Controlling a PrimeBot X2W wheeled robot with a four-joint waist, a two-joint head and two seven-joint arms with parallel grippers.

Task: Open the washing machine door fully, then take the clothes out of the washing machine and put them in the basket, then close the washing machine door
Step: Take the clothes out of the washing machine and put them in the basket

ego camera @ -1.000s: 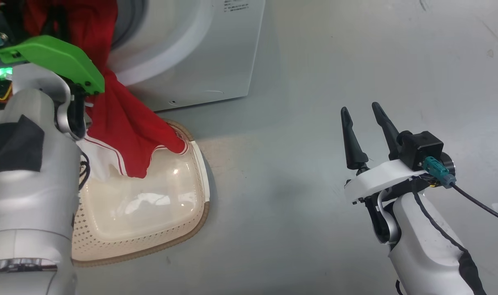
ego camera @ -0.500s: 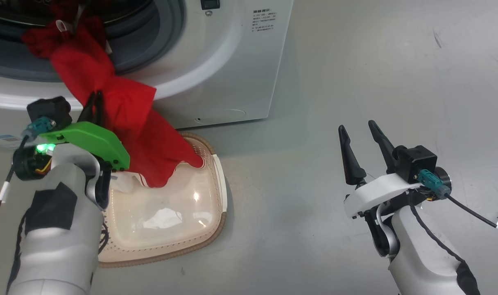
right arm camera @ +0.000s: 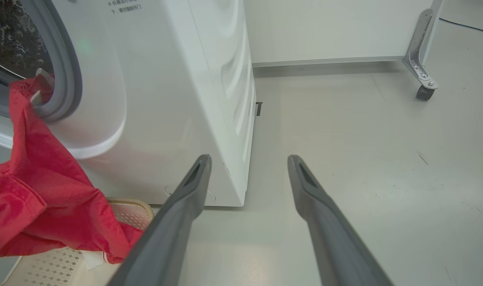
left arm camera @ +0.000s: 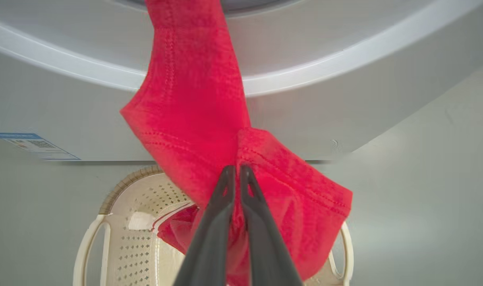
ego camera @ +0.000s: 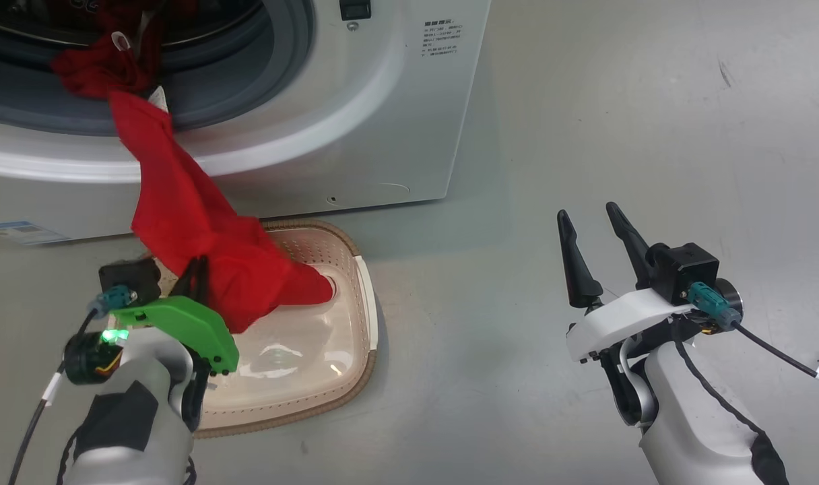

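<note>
The left gripper (left arm camera: 236, 170) has its two dark fingers pinched tight on the red clothes (ego camera: 180, 215). It holds them just above the basket (ego camera: 367, 303). The red cloth is pulled into a long strip. Its top end hangs out of the round hole of the washing machine (ego camera: 382, 101), over the grey rubber ring (ego camera: 295, 74). More red cloth is bunched up inside the hole. Its bottom end droops down into the basket. The basket sits on the grey floor (ego camera: 551, 101), right in front of the washing machine, near its bottom edge. A small blue sticker (ego camera: 19, 232) is low on the machine's front. The right gripper (ego camera: 587, 210) is off to the right, well apart from the basket and the machine. Its two fingers are spread wide and hold nothing. They point up over the floor.
</note>
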